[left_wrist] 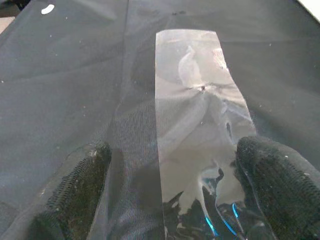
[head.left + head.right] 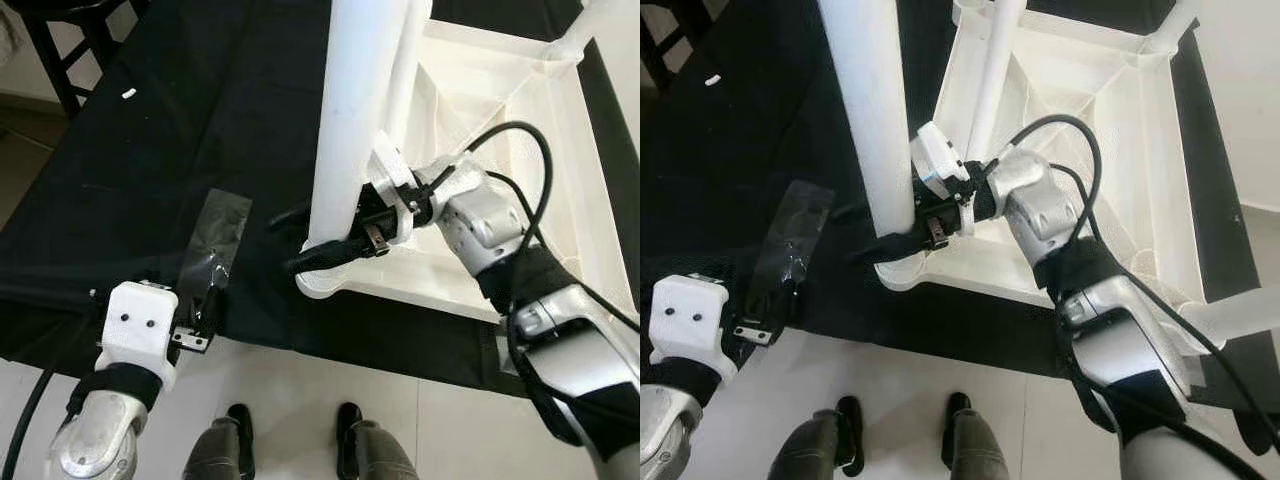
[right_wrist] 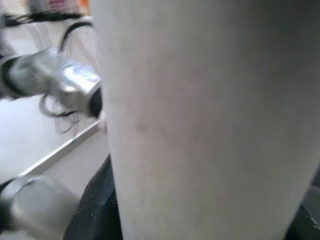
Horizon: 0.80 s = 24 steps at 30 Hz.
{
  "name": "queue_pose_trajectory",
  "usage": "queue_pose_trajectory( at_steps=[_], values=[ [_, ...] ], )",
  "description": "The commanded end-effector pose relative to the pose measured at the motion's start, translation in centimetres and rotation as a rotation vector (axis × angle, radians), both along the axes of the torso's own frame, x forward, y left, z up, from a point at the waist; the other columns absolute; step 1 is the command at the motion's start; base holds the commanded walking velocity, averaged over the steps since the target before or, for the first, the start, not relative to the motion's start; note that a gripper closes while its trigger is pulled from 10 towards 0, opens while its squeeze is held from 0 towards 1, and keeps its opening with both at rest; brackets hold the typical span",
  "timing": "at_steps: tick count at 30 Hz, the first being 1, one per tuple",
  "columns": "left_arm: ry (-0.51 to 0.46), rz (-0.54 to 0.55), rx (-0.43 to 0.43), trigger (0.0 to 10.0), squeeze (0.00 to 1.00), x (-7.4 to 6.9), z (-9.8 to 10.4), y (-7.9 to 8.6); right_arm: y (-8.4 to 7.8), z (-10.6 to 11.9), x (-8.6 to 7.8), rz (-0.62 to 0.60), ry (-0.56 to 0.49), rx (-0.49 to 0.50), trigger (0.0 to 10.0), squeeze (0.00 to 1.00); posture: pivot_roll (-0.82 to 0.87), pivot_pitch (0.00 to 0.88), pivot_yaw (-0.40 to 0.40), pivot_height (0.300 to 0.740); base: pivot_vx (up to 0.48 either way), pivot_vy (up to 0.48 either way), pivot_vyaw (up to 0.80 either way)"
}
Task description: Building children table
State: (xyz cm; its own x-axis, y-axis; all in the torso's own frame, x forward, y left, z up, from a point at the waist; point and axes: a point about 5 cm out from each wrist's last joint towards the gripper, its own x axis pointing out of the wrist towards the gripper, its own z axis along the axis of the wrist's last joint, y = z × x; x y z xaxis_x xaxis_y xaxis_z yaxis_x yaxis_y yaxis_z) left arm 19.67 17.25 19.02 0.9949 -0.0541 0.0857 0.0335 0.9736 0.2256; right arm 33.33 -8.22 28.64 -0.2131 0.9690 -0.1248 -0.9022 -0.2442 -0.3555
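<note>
Right hand point(image 2: 318, 245) grips the thick white plastic table leg point(image 2: 355, 120), upright in the upturned white tabletop point(image 2: 560, 200)'s corner socket; I judge seating unfinished. Left hand point(image 1: 170, 195) open.

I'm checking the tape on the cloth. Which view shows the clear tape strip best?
Left wrist view: the clear tape strip lies close-up between the left hand's open fingers. Both eye views show it small and glary.

White table top point(image 2: 500, 90) lies upside down on black cloth, white legs point(image 2: 355, 110) upright (corner sockets)
</note>
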Motion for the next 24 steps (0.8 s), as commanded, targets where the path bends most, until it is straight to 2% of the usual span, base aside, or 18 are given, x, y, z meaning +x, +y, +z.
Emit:
queue_pose_trajectory(
  at_steps=[1,5,7,9,10,11,12,13,15,16,17,18,19,21,24],
  values=[
    [0.014,0.009,-0.005,10.0,0.00,-0.1,-0.5,-0.1,-1.3,-3.0,0.7,-0.180,0.068,-0.088,10.0,0.00,0.00,0.383,-0.086,0.740,0.000,0.000,0.00],
    [0.002,0.017,-0.016,10.0,0.00,0.2,-0.5,-0.1,-2.1,-3.9,0.0,-0.327,0.072,-0.089,10.0,0.00,-0.02,0.361,-0.082,0.740,0.000,0.000,0.00],
    [0.000,0.020,-0.018,10.0,0.00,0.3,-0.5,0.0,-2.2,-4.1,-0.2,-0.355,0.074,-0.097,10.0,0.00,-0.02,0.361,-0.082,0.740,0.000,0.000,0.00],
    [-0.015,0.032,-0.021,10.0,0.00,0.8,-0.4,0.3,-1.6,-5.3,-1.0,-0.479,0.109,-0.111,10.0,0.00,-0.04,0.339,-0.089,0.740,0.000,0.000,0.00],
    [-0.015,0.032,-0.021,10.0,0.00,0.8,-0.4,0.3,-1.6,-5.3,-1.0,-0.479,0.109,-0.111,10.0,0.00,-0.04,0.339,-0.089,0.740,0.000,0.000,0.00],
    [-0.021,0.036,-0.022,10.0,0.00,1.0,-0.4,0.4,-1.4,-5.7,-1.3,-0.529,0.121,-0.113,10.0,0.00,-0.04,0.339,-0.089,0.740,0.000,0.000,0.00],
    [-0.034,0.040,-0.017,10.0,0.00,1.3,-0.2,0.6,-1.1,-6.3,-1.3,-0.650,0.148,-0.112,10.0,0.00,-0.04,0.330,-0.092,0.740,0.000,0.000,0.00],
    [-0.034,0.040,-0.017,10.0,0.00,1.3,-0.2,0.6,-1.1,-6.3,-1.3,-0.650,0.148,-0.112,10.0,0.00,-0.04,0.330,-0.092,0.740,0.000,0.000,0.00],
    [-0.067,0.050,-0.006,10.0,0.00,2.0,0.4,1.1,-0.8,-7.1,-1.0,-0.991,0.155,0.011,10.0,0.00,-0.04,0.318,-0.090,0.740,0.000,0.000,0.00],
    [-0.067,0.050,-0.006,10.0,0.00,2.0,0.4,1.1,-0.8,-7.1,-1.0,-0.991,0.155,0.011,10.0,0.00,-0.04,0.318,-0.090,0.740,0.000,0.000,0.00],
    [-0.078,0.054,-0.002,10.0,0.00,2.2,0.7,1.2,-0.9,-7.4,-1.1,-1.100,0.173,0.057,10.0,0.00,-0.04,0.314,-0.090,0.740,0.000,0.000,0.00],
    [-0.092,0.058,0.005,10.0,0.00,2.5,1.0,1.5,-0.5,-7.9,-1.9,-1.173,0.196,0.100,10.0,0.00,-0.04,0.307,-0.082,0.740,0.000,0.000,0.00],
    [-0.092,0.058,0.005,10.0,0.00,2.5,1.0,1.5,-0.5,-7.9,-1.9,-1.173,0.196,0.100,10.0,0.00,-0.04,0.307,-0.082,0.740,0.000,0.000,0.00],
    [-0.125,0.073,0.017,10.0,0.00,3.0,1.7,2.2,0.3,-9.0,-3.4,-1.249,0.280,0.183,10.0,0.00,-0.04,0.292,-0.068,0.740,0.000,0.000,0.00],
    [-0.150,0.082,0.027,10.0,0.00,3.5,2.3,2.6,0.6,-9.5,-4.0,-1.292,0.305,0.211,10.0,0.00,-0.03,0.275,-0.056,0.740,0.000,0.000,0.00]
  ],
)
